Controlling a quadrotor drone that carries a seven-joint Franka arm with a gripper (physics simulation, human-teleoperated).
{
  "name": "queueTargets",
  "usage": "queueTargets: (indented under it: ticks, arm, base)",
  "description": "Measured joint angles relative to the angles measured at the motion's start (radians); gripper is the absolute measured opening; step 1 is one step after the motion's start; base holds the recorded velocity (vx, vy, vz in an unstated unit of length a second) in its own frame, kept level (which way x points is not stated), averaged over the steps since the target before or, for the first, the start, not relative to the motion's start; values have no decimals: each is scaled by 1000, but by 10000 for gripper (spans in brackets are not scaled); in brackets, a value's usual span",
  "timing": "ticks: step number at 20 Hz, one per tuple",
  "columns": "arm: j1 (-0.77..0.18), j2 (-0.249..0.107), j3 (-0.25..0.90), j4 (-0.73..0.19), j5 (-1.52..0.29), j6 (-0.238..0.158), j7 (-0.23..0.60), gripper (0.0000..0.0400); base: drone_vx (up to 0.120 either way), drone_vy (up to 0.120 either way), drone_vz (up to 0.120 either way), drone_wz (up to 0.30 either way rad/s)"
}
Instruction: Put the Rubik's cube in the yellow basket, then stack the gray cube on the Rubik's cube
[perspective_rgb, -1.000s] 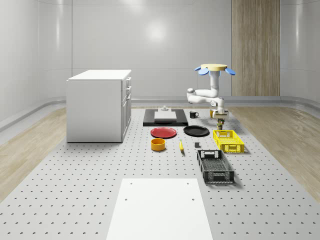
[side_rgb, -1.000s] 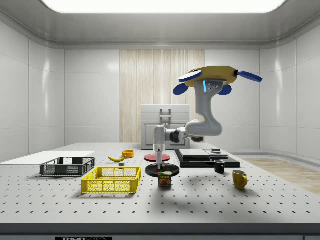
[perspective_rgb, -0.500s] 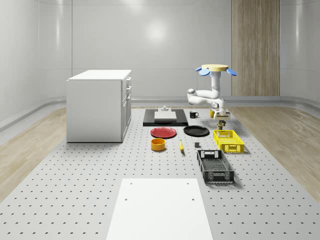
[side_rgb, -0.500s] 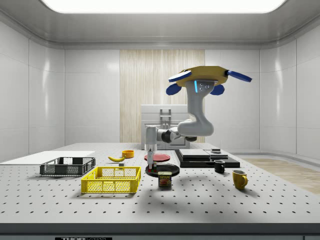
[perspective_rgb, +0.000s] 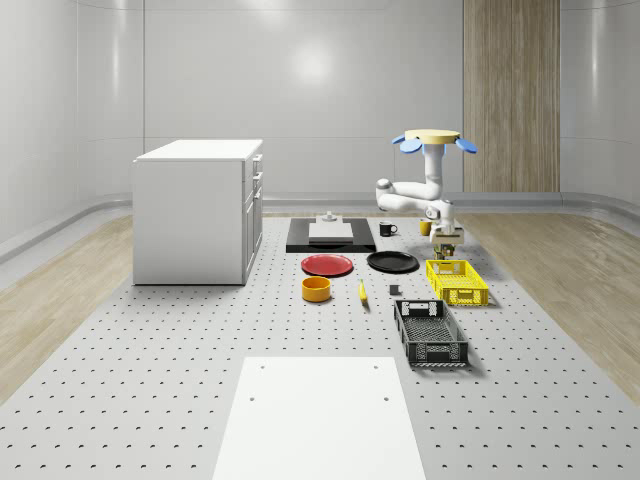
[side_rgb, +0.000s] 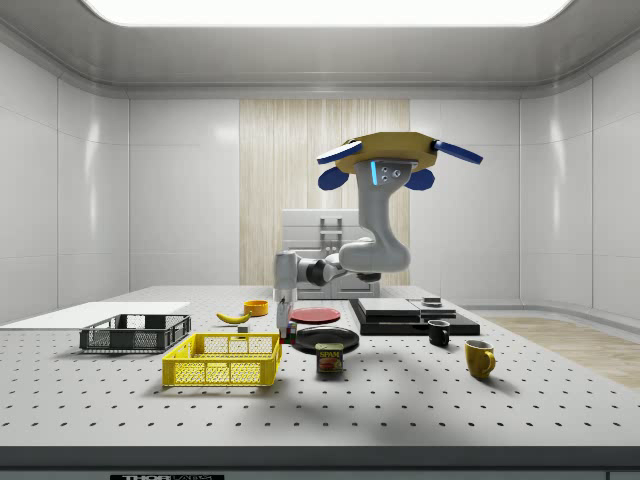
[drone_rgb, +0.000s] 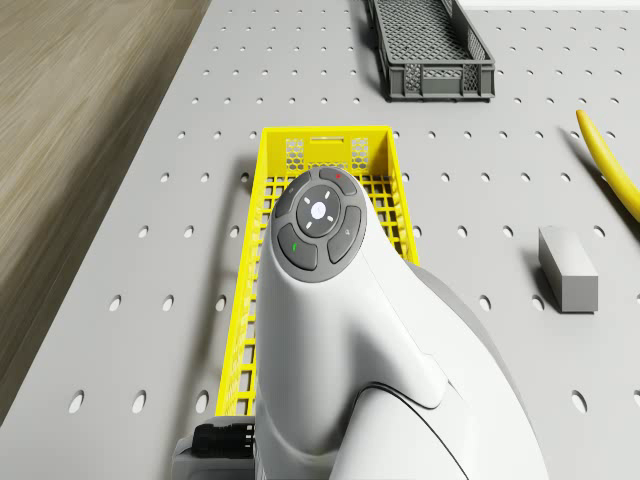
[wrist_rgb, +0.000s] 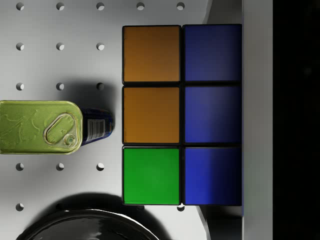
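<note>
Perforated grey table carries everything. We hover the drone over its far right part, just beyond the yellow basket. Our gripper hangs above the basket's far end, clamped on the Rubik's cube, off the table. Gray cube lies left of the basket, apart from it. Spam can stands near the basket's far end.
</note>
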Motion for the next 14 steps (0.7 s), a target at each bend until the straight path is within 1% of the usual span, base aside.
queueTargets:
  ticks: [5, 6, 8, 14]
  arm:
    - [-1, -6, 1, 0, 2, 5, 1, 325]
    - [-2, -7, 1, 0, 3, 7, 1, 325]
    - [-2, -9, 1, 0, 4, 9, 2, 325]
    - [-3, -15, 2, 1, 6, 14, 3, 325]
  base:
    - [120, 0, 0, 0]
    - [120, -40, 0, 0]
    - [120, -120, 0, 0]
    - [120, 0, 0, 0]
